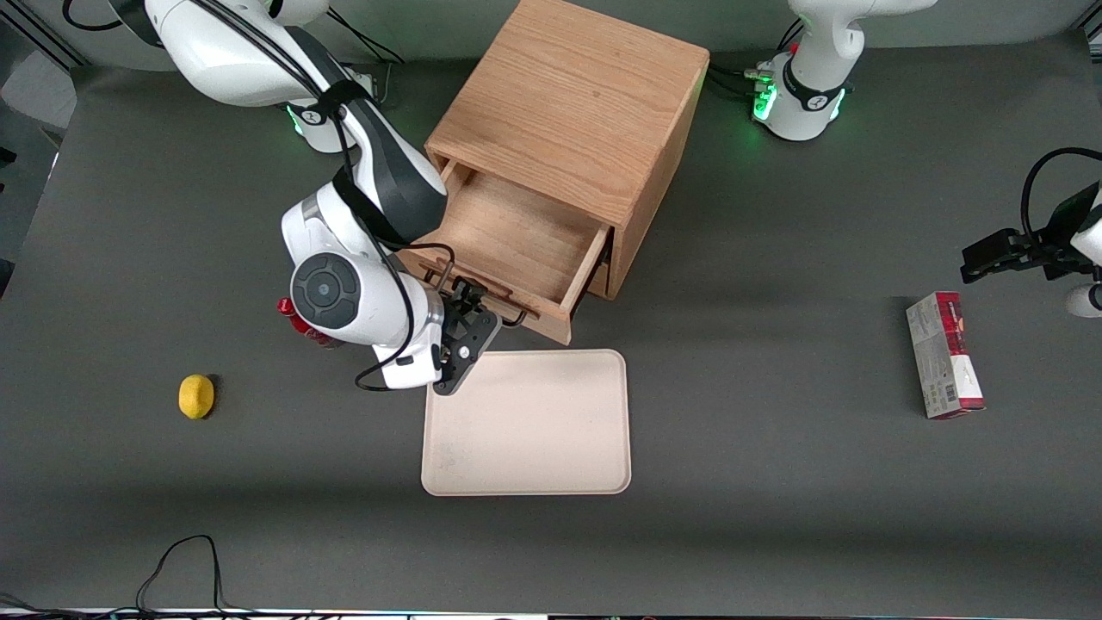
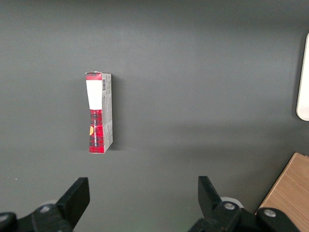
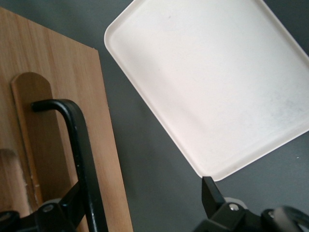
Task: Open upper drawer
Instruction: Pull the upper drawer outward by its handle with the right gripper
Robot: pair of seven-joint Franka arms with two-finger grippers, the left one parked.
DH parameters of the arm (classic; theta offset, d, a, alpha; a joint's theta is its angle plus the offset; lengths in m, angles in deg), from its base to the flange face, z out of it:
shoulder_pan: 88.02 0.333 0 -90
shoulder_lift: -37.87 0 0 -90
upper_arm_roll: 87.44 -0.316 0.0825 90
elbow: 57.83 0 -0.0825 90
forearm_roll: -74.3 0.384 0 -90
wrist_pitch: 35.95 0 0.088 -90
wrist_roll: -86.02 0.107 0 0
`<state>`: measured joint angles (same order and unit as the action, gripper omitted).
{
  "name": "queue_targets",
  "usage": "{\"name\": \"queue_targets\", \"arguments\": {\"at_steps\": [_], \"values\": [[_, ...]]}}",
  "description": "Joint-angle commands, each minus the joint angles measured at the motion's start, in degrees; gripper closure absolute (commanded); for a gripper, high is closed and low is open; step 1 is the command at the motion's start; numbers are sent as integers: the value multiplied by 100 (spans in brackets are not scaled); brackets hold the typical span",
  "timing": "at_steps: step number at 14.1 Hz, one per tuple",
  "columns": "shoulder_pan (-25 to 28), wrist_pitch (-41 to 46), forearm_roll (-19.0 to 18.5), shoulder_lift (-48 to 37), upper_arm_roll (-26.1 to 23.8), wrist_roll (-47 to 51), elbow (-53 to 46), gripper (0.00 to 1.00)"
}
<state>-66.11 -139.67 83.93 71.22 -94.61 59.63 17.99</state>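
Observation:
The oak cabinet stands at the middle of the table. Its upper drawer is pulled well out, and its bare wooden floor shows. The black wire handle runs along the drawer front. My gripper is at that handle, high above the tray's rim, and it is open. In the right wrist view the gripper has its jaws wide apart. One finger sits by the handle bar, between it and the drawer front. The other finger hangs over the table at the tray's edge.
A cream tray lies just in front of the open drawer. A lemon and a red object, half hidden by my wrist, lie toward the working arm's end. A red and grey box lies toward the parked arm's end.

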Motion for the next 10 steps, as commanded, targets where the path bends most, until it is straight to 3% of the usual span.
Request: {"name": "queue_targets", "arguments": {"at_steps": [1, 10], "values": [[-152, 10, -58, 180, -21, -200, -304, 0], [-284, 1, -67, 443, -21, -192, -770, 0]]}}
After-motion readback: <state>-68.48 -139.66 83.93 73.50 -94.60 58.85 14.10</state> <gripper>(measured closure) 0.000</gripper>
